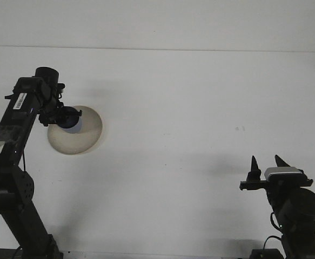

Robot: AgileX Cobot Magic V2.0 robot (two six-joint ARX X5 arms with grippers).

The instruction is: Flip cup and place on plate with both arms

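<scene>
A dark blue cup [69, 118] with a pale lower part is held over the left part of the beige plate [87, 137], which lies on the white table at the left. My left gripper [63, 115] is shut on the cup; whether the cup touches the plate I cannot tell. My right gripper [267, 164] is at the lower right, far from the plate, open with its two black fingertips pointing up and nothing between them.
The white table [189, 108] stretches across the view, with a faint speck [239, 128] right of centre. The left arm's black links [11, 140] rise from the lower left corner.
</scene>
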